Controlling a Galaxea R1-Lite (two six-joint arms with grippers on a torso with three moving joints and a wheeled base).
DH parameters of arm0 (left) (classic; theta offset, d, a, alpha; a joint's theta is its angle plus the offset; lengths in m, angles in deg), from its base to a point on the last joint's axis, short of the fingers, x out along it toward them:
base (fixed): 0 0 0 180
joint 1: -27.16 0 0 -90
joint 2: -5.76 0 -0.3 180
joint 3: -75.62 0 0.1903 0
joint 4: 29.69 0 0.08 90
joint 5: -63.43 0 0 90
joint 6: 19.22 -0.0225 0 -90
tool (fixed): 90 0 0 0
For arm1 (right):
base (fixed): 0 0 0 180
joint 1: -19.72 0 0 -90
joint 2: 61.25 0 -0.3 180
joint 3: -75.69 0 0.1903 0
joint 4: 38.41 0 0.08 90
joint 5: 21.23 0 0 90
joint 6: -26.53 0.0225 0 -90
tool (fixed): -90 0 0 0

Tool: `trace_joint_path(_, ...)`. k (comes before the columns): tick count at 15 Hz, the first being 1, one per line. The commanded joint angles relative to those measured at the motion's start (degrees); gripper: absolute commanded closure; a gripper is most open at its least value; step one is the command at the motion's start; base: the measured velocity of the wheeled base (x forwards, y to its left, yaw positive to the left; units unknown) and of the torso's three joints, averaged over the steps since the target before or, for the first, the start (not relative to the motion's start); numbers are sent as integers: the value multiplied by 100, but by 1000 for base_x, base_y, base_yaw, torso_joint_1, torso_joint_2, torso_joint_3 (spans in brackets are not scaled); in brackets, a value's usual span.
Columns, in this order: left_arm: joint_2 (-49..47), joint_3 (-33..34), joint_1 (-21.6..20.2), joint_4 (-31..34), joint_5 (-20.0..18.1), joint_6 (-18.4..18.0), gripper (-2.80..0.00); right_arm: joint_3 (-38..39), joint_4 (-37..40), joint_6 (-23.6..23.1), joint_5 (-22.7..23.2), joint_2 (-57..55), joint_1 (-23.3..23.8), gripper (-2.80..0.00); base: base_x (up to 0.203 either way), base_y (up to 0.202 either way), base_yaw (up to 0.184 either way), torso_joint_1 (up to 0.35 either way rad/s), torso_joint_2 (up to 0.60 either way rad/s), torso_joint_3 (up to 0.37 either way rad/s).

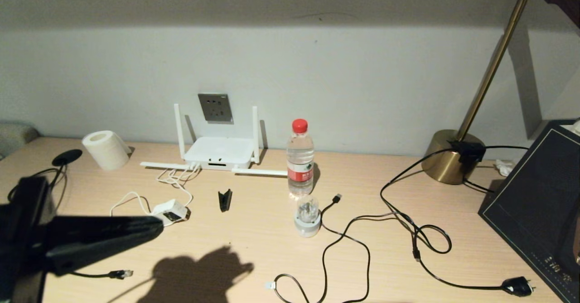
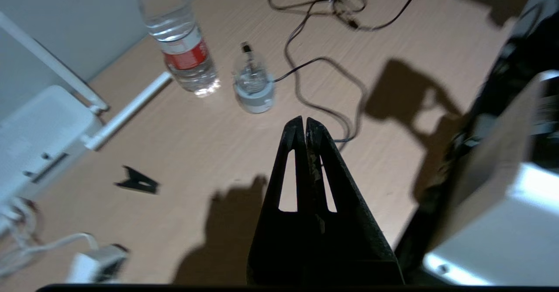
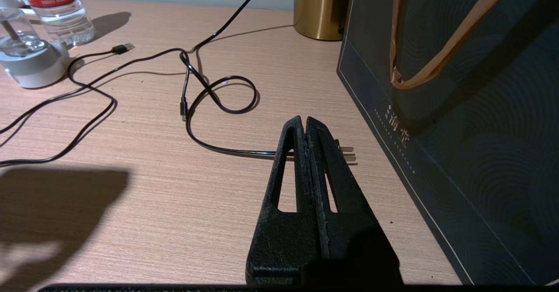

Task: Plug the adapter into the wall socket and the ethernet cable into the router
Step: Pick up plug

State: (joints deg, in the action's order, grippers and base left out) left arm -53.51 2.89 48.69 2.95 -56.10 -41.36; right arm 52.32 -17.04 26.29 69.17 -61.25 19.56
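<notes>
Left gripper (image 2: 305,124) hangs above the near-left part of the light wooden table (image 1: 253,244), fingers pressed together, holding nothing. Just beside its tip in the head view lies the adapter (image 1: 171,212), a small white rectangular block with a dark face, on the table with its thin white cord looping back to the router (image 1: 220,153). The router, a flat white box with four slim antennas, sits against the wall, two antennas upright and two lying flat. Directly above it on the wall is the square grey wall socket (image 1: 215,108). The ethernet cable's clear-tipped plug (image 1: 121,274) rests near the front-left table edge; its flat black oval end (image 1: 66,157) lies at far left.

Right gripper (image 3: 305,124) is seen only in its wrist view: fingers closed, empty, above a chunky black mains plug (image 3: 345,152) next to a dark paper bag (image 3: 458,108).

Also on the table: clear water bottle with red cap (image 1: 300,158), round white-and-clear plug piece (image 1: 307,216), small black clip (image 1: 224,200), toilet paper roll (image 1: 105,149), brass lamp base (image 1: 446,158).
</notes>
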Motion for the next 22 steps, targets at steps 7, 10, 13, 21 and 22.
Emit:
trace_joint_path(7, -3148, -1883, -1697, 1158, -385, -4874, 0, 62, -2, -3, 4, 0, -2, 0, 0, 0, 0, 0, 0, 0)
trace_joint_path(10, -3304, -2038, -1773, 2268, -518, -5519, 0, 62, -2, -3, 4, 0, -2, 0, 0, 0, 0, 0, 0, 0)
trace_joint_path(13, -4047, -3282, -1906, 3776, -525, -6926, 0, 62, -2, -3, 4, 0, -2, 0, 0, 0, 0, 0, 0, 0)
trace_joint_path(21, -5471, -5034, -2100, 4786, 10, -7263, 0, 62, -2, -3, 4, 0, -2, 0, 0, 0, 0, 0, 0, 0)
trace_joint_path(22, -5556, -5153, -2100, 4818, 22, -7242, -280, 62, -2, -3, 4, 0, -2, 0, 0, 0, 0, 0, 0, 0)
